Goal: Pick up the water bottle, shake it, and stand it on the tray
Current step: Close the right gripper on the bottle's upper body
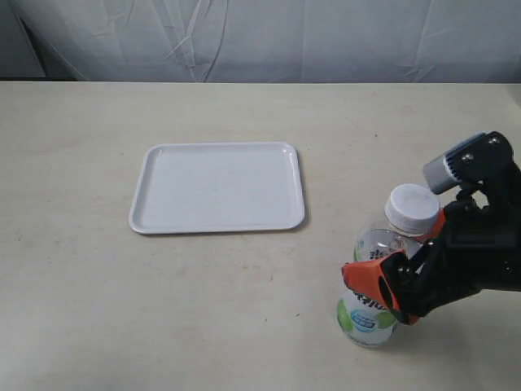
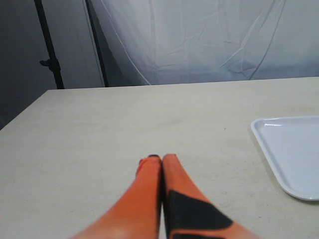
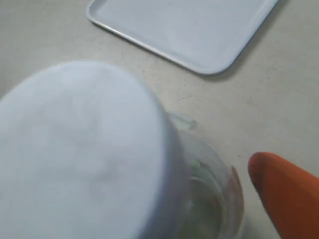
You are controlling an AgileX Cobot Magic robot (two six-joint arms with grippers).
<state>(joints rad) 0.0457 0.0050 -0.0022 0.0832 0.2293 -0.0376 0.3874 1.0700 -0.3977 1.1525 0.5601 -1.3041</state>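
Note:
The water bottle [image 1: 376,314], clear with a white cap [image 1: 412,208] and a green-and-white label, stands on the table at the lower right. My right gripper [image 1: 392,249] straddles its body, open, one orange finger in front and one behind. In the right wrist view the cap [image 3: 79,149] fills the lower left of the picture; one orange finger [image 3: 286,191] stands a little off the bottle's wall, and the other is hidden. The white tray [image 1: 218,187] lies flat up and to the left, nothing on it. My left gripper [image 2: 162,158] is shut with nothing in it, over bare table, out of the exterior view.
A pale tabletop [image 1: 81,285] runs across the exterior view, with a white cloth backdrop [image 1: 260,37] behind it. In the left wrist view a corner of the tray [image 2: 294,149] shows beside the shut fingers, and a dark stand [image 2: 50,55] rises beyond the table's edge.

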